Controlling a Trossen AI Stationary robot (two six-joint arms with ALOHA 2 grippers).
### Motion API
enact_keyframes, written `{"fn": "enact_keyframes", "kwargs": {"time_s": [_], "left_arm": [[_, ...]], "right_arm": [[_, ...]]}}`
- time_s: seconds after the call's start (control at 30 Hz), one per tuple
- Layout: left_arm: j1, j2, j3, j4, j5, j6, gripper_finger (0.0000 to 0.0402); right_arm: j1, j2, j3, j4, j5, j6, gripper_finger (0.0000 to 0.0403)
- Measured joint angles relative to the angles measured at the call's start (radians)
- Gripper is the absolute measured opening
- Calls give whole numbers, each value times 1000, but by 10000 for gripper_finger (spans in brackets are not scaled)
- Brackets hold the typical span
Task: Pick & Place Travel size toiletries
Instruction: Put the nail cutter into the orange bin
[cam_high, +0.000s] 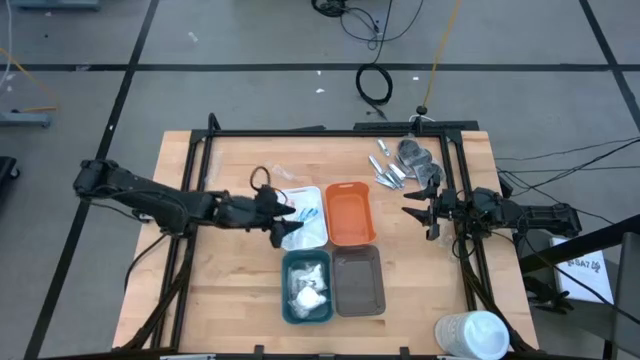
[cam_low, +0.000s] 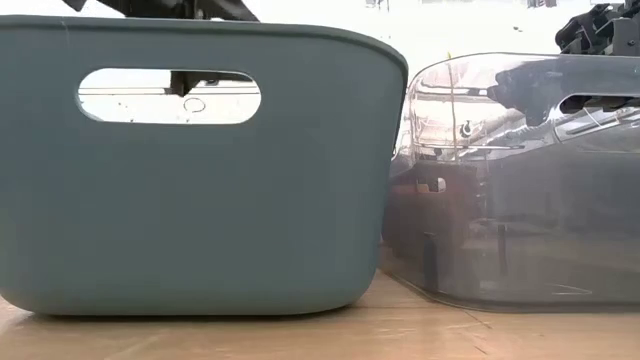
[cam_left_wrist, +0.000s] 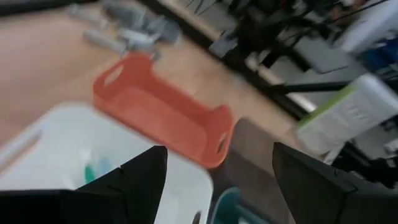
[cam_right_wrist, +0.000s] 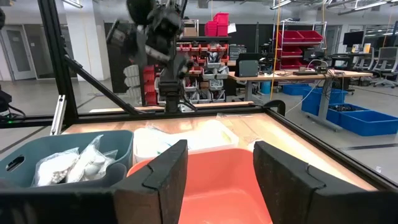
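Observation:
My left gripper (cam_high: 283, 222) hangs open over the white tray (cam_high: 305, 213); its wrist view looks slantwise across the trays, with a teal-blue stick (cam_left_wrist: 93, 171) lying in that tray, left of the fingers. White sachets (cam_high: 308, 288) lie in the teal tray (cam_high: 288, 300), also seen as white sachets (cam_right_wrist: 68, 165) from the right wrist. Silver and dark grey pieces (cam_high: 405, 163) lie in a heap on the table's far right part. My right gripper (cam_high: 418, 212) is open and holds nothing, level with the table, right of the orange tray (cam_high: 350, 212).
The orange tray (cam_right_wrist: 217, 180) has nothing in it, and the grey tray (cam_high: 358, 280) sits beside the teal one. A big white cup (cam_high: 472, 335) stands at the near right corner. In the low view the teal tray (cam_low: 200, 170) and grey tray (cam_low: 520, 180) fill the picture. A black frame borders the table.

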Motion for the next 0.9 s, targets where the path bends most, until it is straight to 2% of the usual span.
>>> {"fn": "enact_keyframes", "kwargs": {"time_s": [0.17, 0.37, 0.5, 0.9], "left_arm": [[20, -120, 0, 5, 57, 156, 276], [20, -254, 0, -86, 54, 478, 274], [20, -341, 0, -122, 48, 640, 274], [20, -490, 0, -263, 47, 797, 274]], "right_arm": [[0, 0, 0, 0, 0, 0, 175], [0, 0, 0, 0, 0, 0, 172], [0, 0, 0, 0, 0, 0, 173], [0, 0, 0, 0, 0, 0, 172]]}}
